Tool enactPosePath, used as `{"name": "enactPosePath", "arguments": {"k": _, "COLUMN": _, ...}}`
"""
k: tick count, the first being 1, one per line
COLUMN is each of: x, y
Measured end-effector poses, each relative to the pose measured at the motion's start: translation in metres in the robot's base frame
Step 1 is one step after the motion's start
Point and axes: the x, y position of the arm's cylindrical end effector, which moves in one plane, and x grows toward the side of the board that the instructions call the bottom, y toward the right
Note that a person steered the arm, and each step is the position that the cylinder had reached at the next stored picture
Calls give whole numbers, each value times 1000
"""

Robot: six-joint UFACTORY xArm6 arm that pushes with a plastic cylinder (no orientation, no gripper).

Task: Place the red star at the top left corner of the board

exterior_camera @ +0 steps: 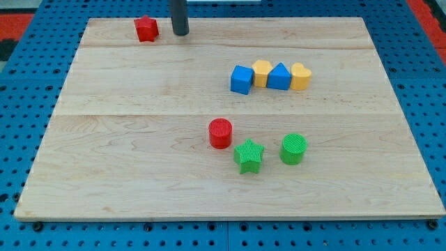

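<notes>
Pushing nears its end: my tip, gripperless, beside red star, should nudge it leftward toward the board corner.

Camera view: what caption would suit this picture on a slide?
My tip stands just right of the red star near the board's top left.

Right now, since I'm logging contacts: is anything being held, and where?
Nothing is held. My tip stands just to the view's right of the red star, with a small gap, not touching it.
</notes>
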Motion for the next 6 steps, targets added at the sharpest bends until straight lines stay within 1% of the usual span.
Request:
{"name": "enactPosePath", "arguments": {"k": 1, "x": -15, "y": -36}}
{"name": "enactPosePath", "arguments": {"k": 3, "x": 9, "y": -73}}
{"name": "enactPosePath", "arguments": {"k": 4, "x": 9, "y": -67}}
{"name": "enactPosePath", "arguments": {"k": 5, "x": 10, "y": -41}}
{"name": "enactPosePath", "arguments": {"k": 6, "x": 11, "y": -41}}
